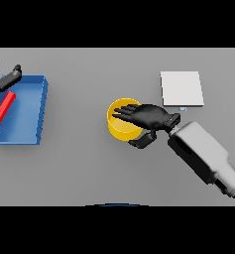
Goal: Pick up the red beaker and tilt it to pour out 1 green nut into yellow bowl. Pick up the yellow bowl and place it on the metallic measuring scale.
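Under the right fingers: yellow bowl [122,121], mid-table; fingers lie across its rim, thumb curls low against its near-right wall.
Right hand [147,117]: dark, arm comes in from the lower right; fingers spread fairly straight over the bowl mouth, thumb bent below. Looks like a closing grasp, not a firm clamp yet.
Left hand [4,78]: far left edge, just above the red beaker; fingers extended, apart, holding nothing I can see.
Red beaker [3,108]: lying tilted inside the blue tray [42,106], just below the left fingertips, not held.
Green nut: can't see one. The bowl interior is mostly covered by the fingers, so I can't tell whether a nut is in it.
Step in hand: bowl pickup, by my read. Pour step can't be confirmed from this view.
Measuring scale [182,88]: flat pale square plate beyond the right wrist, well apart from the bowl.
Next move needs: thumb and fingers pinch the rim, lift level, carry right and away, set down centred on the plate.
Materials: bowl is smooth, round and thin-walled, so it could slip in a rim pinch. Tray is a boxy blue tub with low walls. Scale is matte light grey. Table [89,163] is plain grey.
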